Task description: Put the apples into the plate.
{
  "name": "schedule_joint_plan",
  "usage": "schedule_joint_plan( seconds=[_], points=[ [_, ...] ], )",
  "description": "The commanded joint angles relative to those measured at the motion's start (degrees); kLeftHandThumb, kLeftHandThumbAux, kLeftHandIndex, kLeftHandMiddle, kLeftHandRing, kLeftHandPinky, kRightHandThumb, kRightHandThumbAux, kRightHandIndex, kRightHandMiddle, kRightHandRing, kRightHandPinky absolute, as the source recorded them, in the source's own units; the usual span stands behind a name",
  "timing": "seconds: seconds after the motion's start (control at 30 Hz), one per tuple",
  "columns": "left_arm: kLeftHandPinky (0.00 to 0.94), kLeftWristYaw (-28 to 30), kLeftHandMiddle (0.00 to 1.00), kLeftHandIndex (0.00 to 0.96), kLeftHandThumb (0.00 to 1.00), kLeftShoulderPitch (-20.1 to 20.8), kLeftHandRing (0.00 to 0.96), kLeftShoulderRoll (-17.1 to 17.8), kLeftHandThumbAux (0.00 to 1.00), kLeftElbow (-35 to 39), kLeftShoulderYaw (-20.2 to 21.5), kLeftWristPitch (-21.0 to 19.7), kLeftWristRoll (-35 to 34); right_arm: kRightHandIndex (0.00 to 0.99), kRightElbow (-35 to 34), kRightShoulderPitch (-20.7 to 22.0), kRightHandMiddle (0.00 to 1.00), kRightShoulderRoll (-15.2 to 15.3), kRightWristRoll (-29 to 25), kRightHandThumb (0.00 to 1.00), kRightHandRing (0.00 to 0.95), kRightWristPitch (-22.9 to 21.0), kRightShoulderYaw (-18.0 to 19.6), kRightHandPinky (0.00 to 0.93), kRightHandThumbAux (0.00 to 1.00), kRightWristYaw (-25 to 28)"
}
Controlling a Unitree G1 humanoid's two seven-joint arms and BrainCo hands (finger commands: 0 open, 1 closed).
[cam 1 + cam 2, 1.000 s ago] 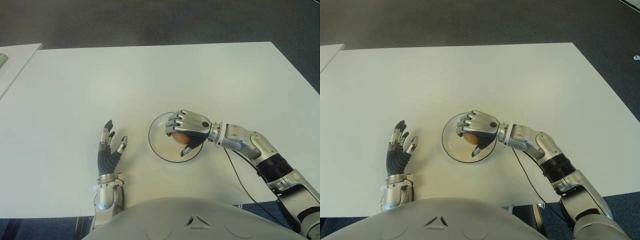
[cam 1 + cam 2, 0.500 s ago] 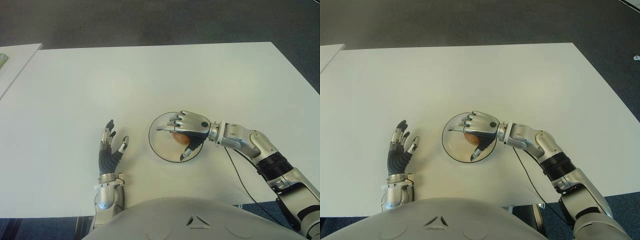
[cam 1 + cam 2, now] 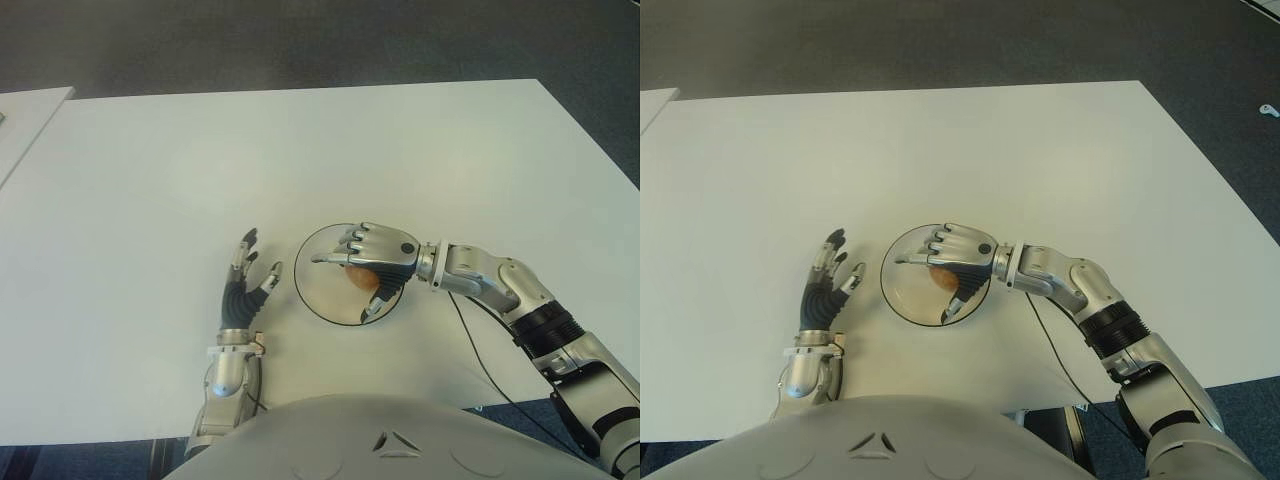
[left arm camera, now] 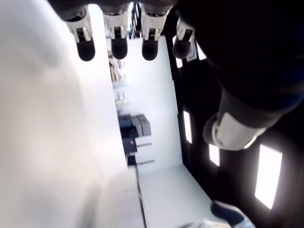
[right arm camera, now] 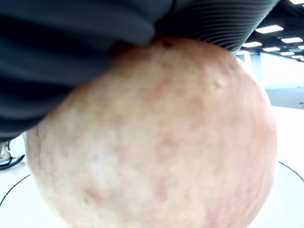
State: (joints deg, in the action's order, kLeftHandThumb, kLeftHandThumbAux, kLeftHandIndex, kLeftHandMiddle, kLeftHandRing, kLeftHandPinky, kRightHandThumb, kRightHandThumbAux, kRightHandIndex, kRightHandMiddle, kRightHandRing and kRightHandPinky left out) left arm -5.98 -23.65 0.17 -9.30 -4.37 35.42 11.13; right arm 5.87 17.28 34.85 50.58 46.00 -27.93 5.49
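- Left eye view: the right hand (image 3: 368, 262) hovers over the round white plate with a dark rim (image 3: 312, 296), which sits on the white table (image 3: 300, 150) just right of centre near the robot. Under the palm shows a small reddish-yellow apple (image 3: 357, 277), inside the plate's rim, toward its 3 o'clock side. The fingers are loosened and spread, the index stretched toward 9 o'clock, so the hand looks partly unclasped around the fruit; whether the apple already rests on the plate I cannot tell.
- Left eye view again: the left hand (image 3: 246, 287) shows at 9 o'clock from the plate, just beside its rim, fingers spread and holding nothing.
- Right eye view: the same layout; no other apple is visible on the table.
- Left wrist view: four dark fingertips (image 4: 118, 47) are extended with nothing between them.
- Right wrist view: the apple fills the picture, pressed against dark padded fingers (image 5: 85, 28) above it, the plate's rim visible below. So contact remains on top.
- Handling, as a judgement: the apple is firm, smooth-skinned and fairly light, nearly round with no real long axis; the stem end is hidden, so its pointing is unknown. It may roll on the shallow plate and bruise if dropped; cupping it around its widest girth suits best.
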Motion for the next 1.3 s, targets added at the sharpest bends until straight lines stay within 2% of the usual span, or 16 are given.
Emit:
schedule_joint_plan(
  seconds=[0.03, 0.33, 0.9, 1.3],
  points=[
    [0.000, 1.36, 0.002, 0.036, 0.039, -0.58, 0.000, 1.53, 0.597, 0.87, -1.09, -1.44, 1.23, 0.000, 0.35, 1.12, 0.000, -0.15, 0.63, 0.064, 0.000, 0.56, 0.05, 0.000, 0.404, -0.64],
    [0.000, 1.84, 0.000, 0.008, 0.002, -0.88, 0.000, 2.36, 0.580, 3.18, -2.04, -4.23, 2.31, 0.000, -0.10, 1.14, 0.009, 0.13, 0.78, 0.049, 0.000, 0.21, 0.11, 0.000, 0.401, 0.02],
    [0.000, 1.96, 0.000, 0.007, 0.000, -1.34, 0.000, 3.52, 0.575, 8.05, -3.64, -8.45, 4.17, 0.000, -0.50, 0.63, 0.011, -0.07, -0.06, 0.036, 0.000, -0.38, 0.39, 0.000, 0.394, 0.49],
    [0.000, 2.18, 0.000, 0.002, 0.000, -1.66, 0.000, 3.97, 0.556, 10.25, -4.48, -11.98, 5.02, 0.000, -0.80, -0.50, 0.000, -0.32, -4.26, 0.027, 0.000, -0.53, 1.04, 0.000, 0.337, 1.57]
  ],
)
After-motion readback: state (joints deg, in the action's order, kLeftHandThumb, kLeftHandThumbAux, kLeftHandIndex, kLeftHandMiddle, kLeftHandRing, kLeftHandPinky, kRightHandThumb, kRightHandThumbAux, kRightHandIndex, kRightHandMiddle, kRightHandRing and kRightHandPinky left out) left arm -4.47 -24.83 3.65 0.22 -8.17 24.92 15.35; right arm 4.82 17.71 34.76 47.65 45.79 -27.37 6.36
